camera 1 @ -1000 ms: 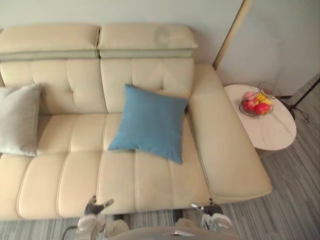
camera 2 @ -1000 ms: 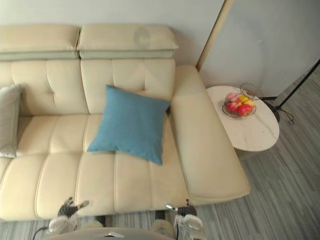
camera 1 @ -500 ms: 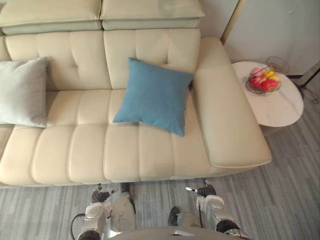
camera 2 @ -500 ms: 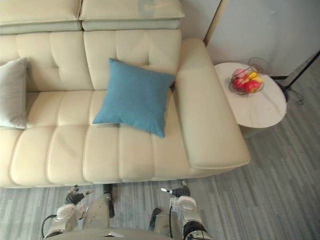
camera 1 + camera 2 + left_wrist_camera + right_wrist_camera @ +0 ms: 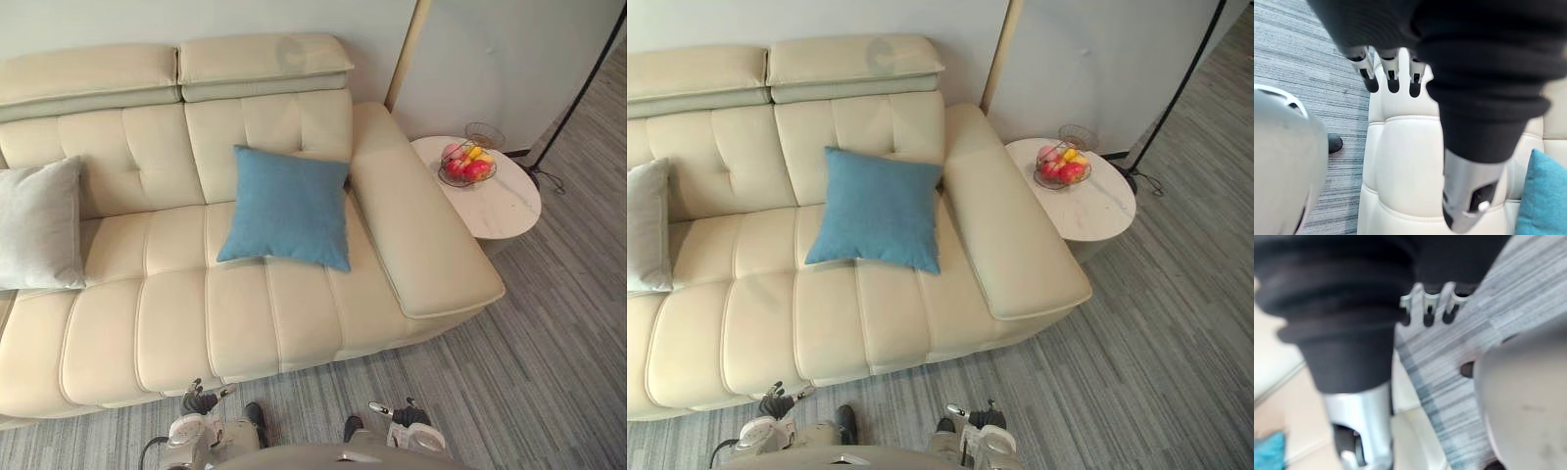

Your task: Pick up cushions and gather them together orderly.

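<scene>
A blue cushion point(image 5: 287, 208) leans against the backrest of a cream sofa point(image 5: 176, 323), near its right armrest. A light grey cushion point(image 5: 39, 227) stands at the sofa's left end, about one seat's width from the blue one. My left hand point(image 5: 200, 402) and right hand point(image 5: 396, 413) hang low over the floor in front of the sofa's front edge, far from both cushions. In the left wrist view the fingers point(image 5: 1391, 78) are relaxed and empty, with the blue cushion point(image 5: 1545, 196) beyond. My right hand's fingers point(image 5: 1430, 308) are also loose and hold nothing.
A round white side table point(image 5: 500, 201) stands right of the armrest and carries a wire basket of fruit point(image 5: 465, 164). A thin black lamp pole point(image 5: 578, 93) rises behind it. Grey striped floor point(image 5: 529, 372) spreads in front and to the right.
The whole picture has shifted, so the camera moved; the sofa now sits further left and looks smaller. Both cushions keep their places on the sofa. Both hands stay low and empty.
</scene>
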